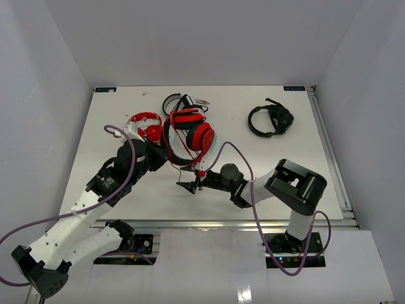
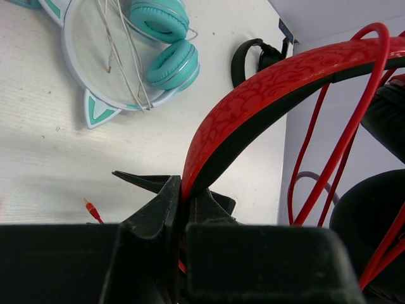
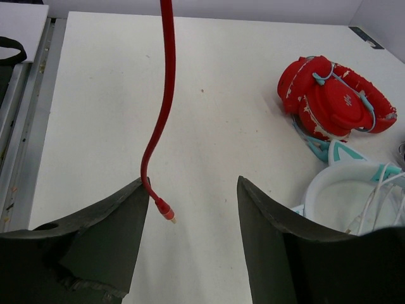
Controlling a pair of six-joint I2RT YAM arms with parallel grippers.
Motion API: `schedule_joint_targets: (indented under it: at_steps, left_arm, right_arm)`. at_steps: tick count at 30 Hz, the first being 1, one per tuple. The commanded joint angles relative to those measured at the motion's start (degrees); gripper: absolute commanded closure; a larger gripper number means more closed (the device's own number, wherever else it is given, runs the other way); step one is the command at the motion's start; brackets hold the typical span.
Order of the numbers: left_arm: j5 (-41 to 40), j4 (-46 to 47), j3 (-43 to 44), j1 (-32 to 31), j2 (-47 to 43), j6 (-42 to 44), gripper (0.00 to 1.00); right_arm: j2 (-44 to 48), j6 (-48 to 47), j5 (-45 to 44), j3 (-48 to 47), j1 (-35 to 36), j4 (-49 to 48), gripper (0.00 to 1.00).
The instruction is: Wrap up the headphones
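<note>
The headphones (image 1: 193,134), black band with red trim and red-and-black cups, are held up over the table's middle. My left gripper (image 1: 163,155) is shut on the headband (image 2: 253,104), which is pinched between its fingers in the left wrist view, where the gripper (image 2: 186,190) sits low in the middle. The red cable (image 3: 166,95) hangs down, looped near the cups (image 2: 329,164). Its plug (image 3: 166,214) dangles between the open jaws of my right gripper (image 3: 190,180), close to the left finger (image 3: 120,215). In the top view the right gripper (image 1: 193,183) is just below the cups.
A smaller all-red pair (image 1: 147,123) lies at the left, also in the right wrist view (image 3: 329,101). A white-and-teal cat-ear pair (image 2: 126,57) with a white cable lies behind (image 1: 177,101). An all-black headset (image 1: 271,120) lies at the back right.
</note>
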State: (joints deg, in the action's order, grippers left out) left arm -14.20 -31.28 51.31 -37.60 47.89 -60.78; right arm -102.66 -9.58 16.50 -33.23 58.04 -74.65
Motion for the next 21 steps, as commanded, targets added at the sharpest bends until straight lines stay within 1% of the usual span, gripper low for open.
schedule_joint_targets:
  at_steps: [1, 4, 5, 10, 11, 12, 21]
  left_arm:
    - [2.52, 2.52, 2.38, -0.02, -1.57, -1.95, 1.0]
    - [2.65, 2.54, 2.09, 0.07, -1.57, -2.67, 1.0]
    - [2.41, 2.58, 2.0, 0.07, -1.61, -2.84, 1.0]
    - [1.29, 2.54, 1.59, -0.02, -1.88, -3.05, 1.0]
    - [1.12, 2.54, 1.38, -0.02, -1.96, -3.09, 1.0]
    - [0.98, 2.58, 1.18, -0.02, -2.12, -3.22, 1.0]
    - [-0.21, 2.55, 0.9, 0.05, -2.37, -3.31, 1.0]
  right_arm:
    - [-1.77, -3.88, -1.78, -3.68, 1.97, -33.54, 0.38]
    - [-2.8, -3.87, -2.82, -4.86, 2.69, -33.54, 0.47]
    - [-3.05, -3.83, -3.27, -5.19, 2.88, -33.54, 0.52]
    - [-3.24, -3.46, -6.74, -5.36, 3.92, -33.54, 0.86]
    - [-3.02, -3.33, -7.12, -5.19, 3.92, -33.54, 0.9]
    - [-2.86, -3.25, -7.35, -4.98, 3.92, -33.54, 0.92]
    - [-0.66, -4.33, -7.14, -2.54, 3.9, -33.54, 0.92]
